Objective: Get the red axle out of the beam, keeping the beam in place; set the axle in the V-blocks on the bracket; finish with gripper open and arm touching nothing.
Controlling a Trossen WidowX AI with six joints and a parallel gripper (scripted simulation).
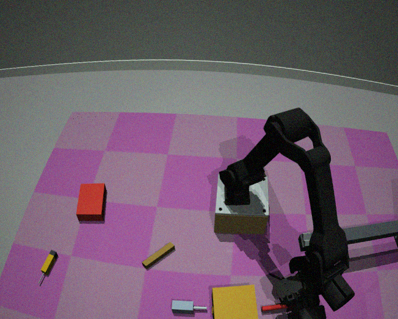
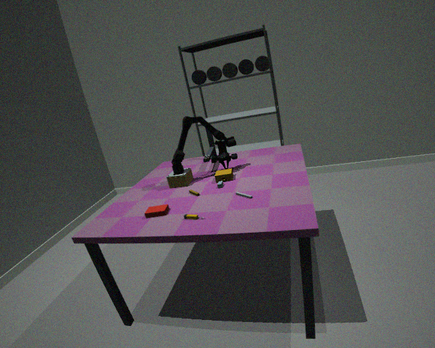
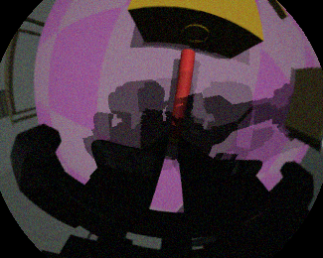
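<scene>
Top view: end effector (image 1: 288, 306) (image 2: 225, 167) (image 3: 173, 140) is pinching red axle (image 1: 274, 307) (image 3: 184, 81), nearly closed, beside yellow beam (image 1: 235, 302) (image 2: 224, 175) (image 3: 198, 31), axle clear of it.
</scene>
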